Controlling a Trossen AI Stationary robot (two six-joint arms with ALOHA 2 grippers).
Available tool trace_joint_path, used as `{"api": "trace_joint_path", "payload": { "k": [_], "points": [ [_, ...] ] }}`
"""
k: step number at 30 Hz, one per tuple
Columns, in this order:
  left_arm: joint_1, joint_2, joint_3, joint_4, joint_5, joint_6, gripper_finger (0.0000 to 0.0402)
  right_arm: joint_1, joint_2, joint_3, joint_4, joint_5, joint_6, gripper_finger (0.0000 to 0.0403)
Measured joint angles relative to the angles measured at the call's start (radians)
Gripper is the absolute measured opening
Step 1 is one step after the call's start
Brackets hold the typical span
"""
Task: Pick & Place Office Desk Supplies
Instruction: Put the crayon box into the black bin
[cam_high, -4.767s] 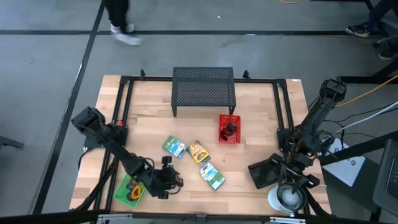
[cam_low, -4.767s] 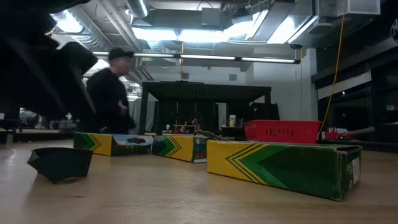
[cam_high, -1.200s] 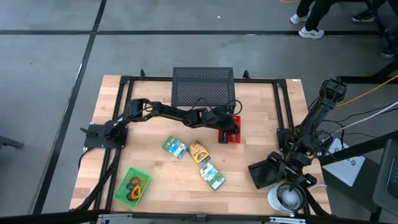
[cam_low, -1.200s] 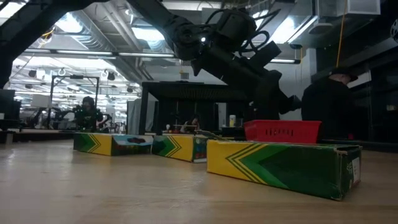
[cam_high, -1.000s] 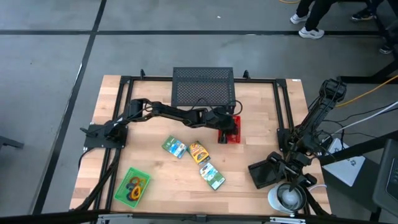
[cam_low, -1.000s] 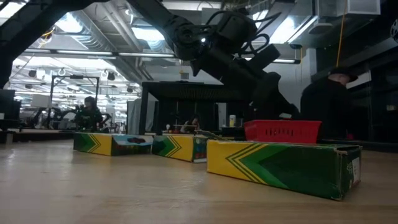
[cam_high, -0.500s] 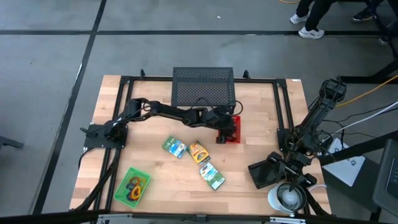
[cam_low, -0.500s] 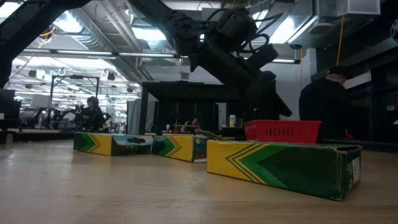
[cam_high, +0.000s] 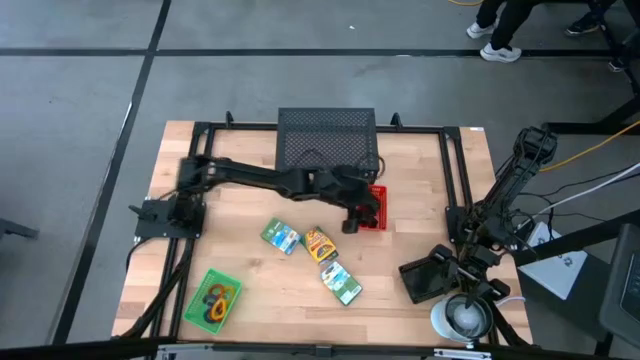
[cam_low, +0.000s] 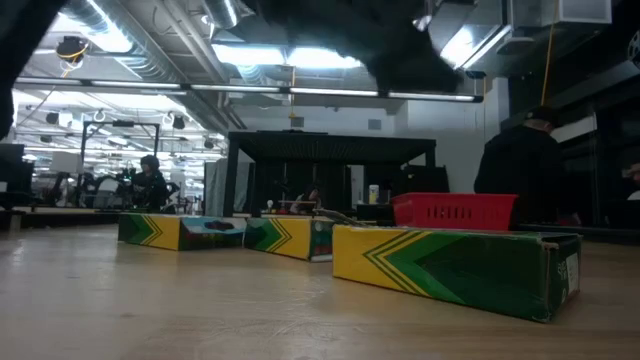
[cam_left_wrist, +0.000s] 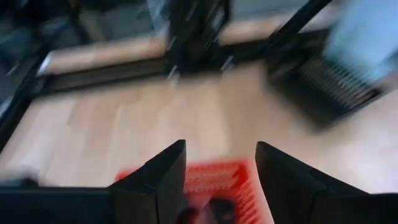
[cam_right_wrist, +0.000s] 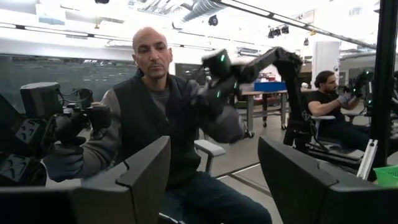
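My left gripper (cam_high: 352, 221) hangs open above the left, near edge of the small red basket (cam_high: 374, 210), touching nothing. In the left wrist view its open fingers (cam_left_wrist: 221, 149) frame the red basket (cam_left_wrist: 219, 180), where dark clips (cam_left_wrist: 211, 213) lie blurred. Three printed packets (cam_high: 281, 237) (cam_high: 319, 244) (cam_high: 342, 283) lie flat on the table. A green tray (cam_high: 197, 307) near the left front corner holds coloured loops (cam_high: 218, 298). My right gripper (cam_high: 428, 279) waits open at the table's right edge; its wrist view (cam_right_wrist: 214, 149) looks into the room.
The black mesh stand (cam_high: 328, 142) sits at the far middle, just behind the basket. A round white object (cam_high: 462, 320) lies at the right front corner. A black frame (cam_high: 200, 180) borders the table. People stand beyond the table (cam_low: 520, 170). Bare wood lies between the packets and the tray.
My left gripper has moved from near the green tray to the red basket, toward the table's right and far side, and has risen: in the low view the arm has lifted out of the middle of the picture. The basket and packets have stayed put.
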Motion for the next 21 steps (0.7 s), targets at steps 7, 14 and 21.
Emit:
{"api": "trace_joint_path", "payload": {
  "k": [7,14,21],
  "points": [
    [-0.083,-0.320,-0.233,-0.030,-0.067,-0.026,0.0184,0.000,0.000,0.000,0.003,-0.034,-0.002,0.0244],
    [-0.219,-0.658,-0.718,0.219,-0.278,-0.158,0.0184,-0.001,0.000,0.000,0.000,-0.014,-0.056,0.0244],
    [-0.382,-0.859,-1.024,0.350,-0.465,-0.286,0.0184,0.000,0.000,0.052,0.098,-0.049,-0.055,0.0244]
  ]
}}
